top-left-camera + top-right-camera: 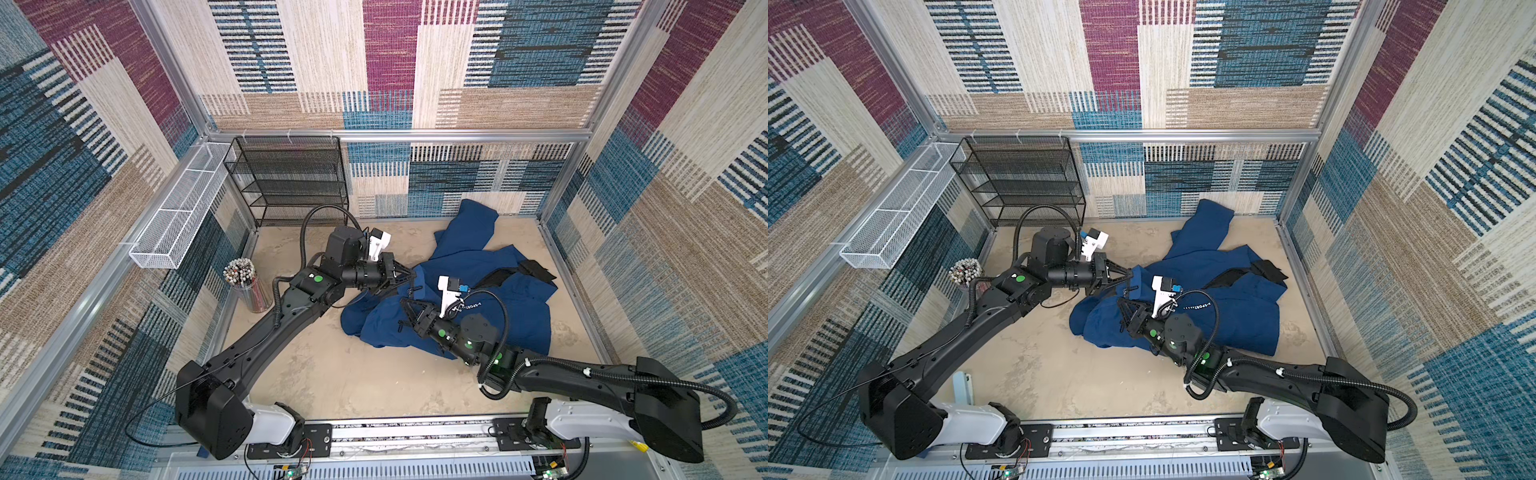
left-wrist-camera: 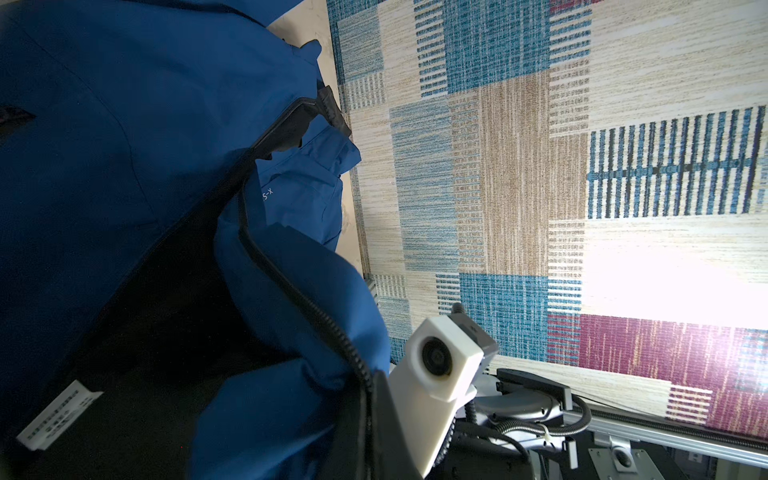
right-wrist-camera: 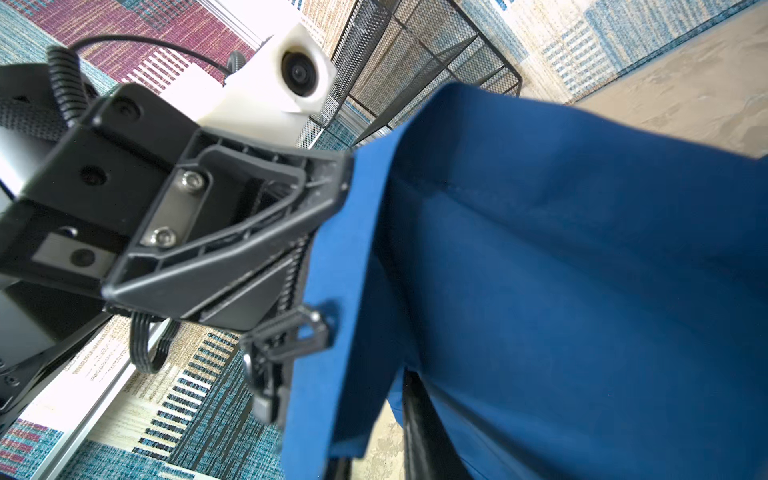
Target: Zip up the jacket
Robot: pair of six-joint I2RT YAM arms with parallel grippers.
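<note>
The navy jacket [image 1: 511, 316] [image 1: 1237, 324] lies crumpled on the sandy table [image 1: 332, 374], right of the middle, with its black lining showing. My left gripper [image 1: 412, 276] [image 1: 1130, 274] is shut on the jacket's front edge and holds it lifted; in the left wrist view the black zipper teeth [image 2: 291, 286] run down into its jaws [image 2: 370, 415]. My right gripper [image 1: 404, 305] [image 1: 1121, 301] sits just in front of it, its jaws drawn close around a blue fold [image 3: 380, 449] that hides the fingertips. The zipper slider [image 3: 291, 332] hangs on the edge below the left gripper [image 3: 343, 178].
A black mesh shelf [image 1: 291, 178] stands at the back left. A white mesh basket [image 1: 178, 216] hangs on the left wall, and a cup of pencils [image 1: 245, 286] stands by the left arm. Patterned walls close in three sides; the arms' rail [image 1: 415, 432] runs along the front.
</note>
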